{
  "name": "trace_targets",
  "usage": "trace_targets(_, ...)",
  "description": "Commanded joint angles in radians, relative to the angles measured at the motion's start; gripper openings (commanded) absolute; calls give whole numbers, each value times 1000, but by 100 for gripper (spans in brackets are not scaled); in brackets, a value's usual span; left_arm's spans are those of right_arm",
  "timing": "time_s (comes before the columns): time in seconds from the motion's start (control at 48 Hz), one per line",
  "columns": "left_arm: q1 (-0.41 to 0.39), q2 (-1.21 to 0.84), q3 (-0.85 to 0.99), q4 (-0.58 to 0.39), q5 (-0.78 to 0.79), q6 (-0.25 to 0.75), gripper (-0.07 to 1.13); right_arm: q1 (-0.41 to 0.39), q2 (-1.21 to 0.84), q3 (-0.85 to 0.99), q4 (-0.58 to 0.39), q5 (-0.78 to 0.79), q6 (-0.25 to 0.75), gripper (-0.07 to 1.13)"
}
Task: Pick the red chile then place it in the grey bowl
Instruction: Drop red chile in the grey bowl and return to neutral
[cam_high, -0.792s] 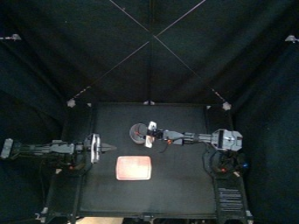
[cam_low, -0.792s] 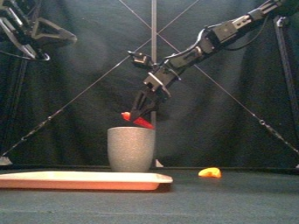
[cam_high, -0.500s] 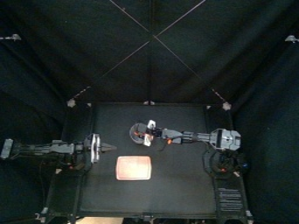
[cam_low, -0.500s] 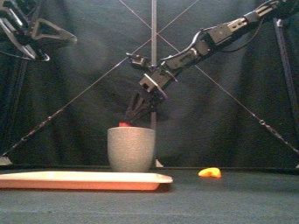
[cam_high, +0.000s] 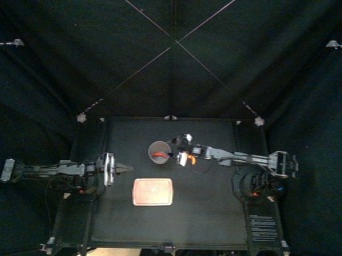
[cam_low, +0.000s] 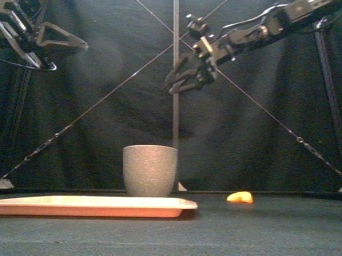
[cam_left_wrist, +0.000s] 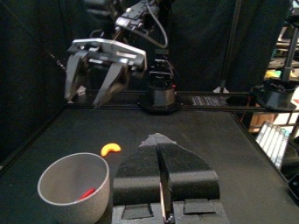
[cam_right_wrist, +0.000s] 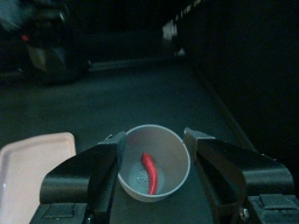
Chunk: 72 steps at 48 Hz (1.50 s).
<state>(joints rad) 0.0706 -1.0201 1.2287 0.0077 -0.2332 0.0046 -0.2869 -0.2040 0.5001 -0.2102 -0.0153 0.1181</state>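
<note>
The tall grey speckled cup (cam_low: 150, 170) has a matt, stone-like outer wall; the inner wall looks smooth and paler. The red toy chile (cam_right_wrist: 151, 171) inside it appears to be smooth plastic with a slight sheen. The flat pink tray (cam_low: 94, 206) is smooth, semi-gloss plastic. The small orange toy food (cam_low: 239, 198) looks glossy. The black table (cam_low: 267, 235) has a matt top. The black back curtain (cam_low: 267, 130) is dull cloth. The right gripper (cam_left_wrist: 91, 94) shows 2 matt grey jaws under a silver, metallic cross-plate. The left gripper (cam_left_wrist: 160, 149) shows 2 matt black jaws with a grainy surface.
</note>
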Motion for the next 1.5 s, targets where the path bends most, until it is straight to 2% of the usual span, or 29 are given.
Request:
trace_targets(0.021, 6, 2, -12, 2, -6, 2, -3, 26, -199, 120, 25, -97, 5, 90)
trace_targets(0.417, 17, 0, -11, 2, -5, 0, -3, 233, -744, 460, 118, -44, 9, 90)
trace_targets(0.562, 21, 0, -11, 2, -5, 0, -3, 279, -873, 546, 166, -29, 6, 90)
trace_targets(0.958, 21, -2, -11, 2, -5, 0, -3, 285, -910, 653, 166, -25, 6, 90)
trace_targets(1.5, 23, -5, -9, 3, -5, 0, -3, 279, -965, 663, 140, -15, 6, 90)
